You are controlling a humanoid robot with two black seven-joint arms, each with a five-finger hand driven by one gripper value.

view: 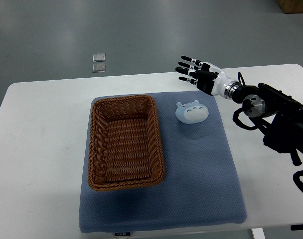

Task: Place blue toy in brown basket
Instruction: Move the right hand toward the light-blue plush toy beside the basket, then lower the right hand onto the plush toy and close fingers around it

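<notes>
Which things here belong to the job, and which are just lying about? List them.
Job: blue toy, on the mat; brown basket, empty; right hand, open, beyond the toy.

Lying about: blue mat; white table; two small clear squares on the floor.

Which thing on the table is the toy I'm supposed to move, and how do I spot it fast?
Find the blue mat covering the middle of the white table. On it sits a brown basket; the toy lies on the mat just right of the basket's far end, below the right hand. It is the only small, pale blue, rounded thing there, with a little face on it.
</notes>
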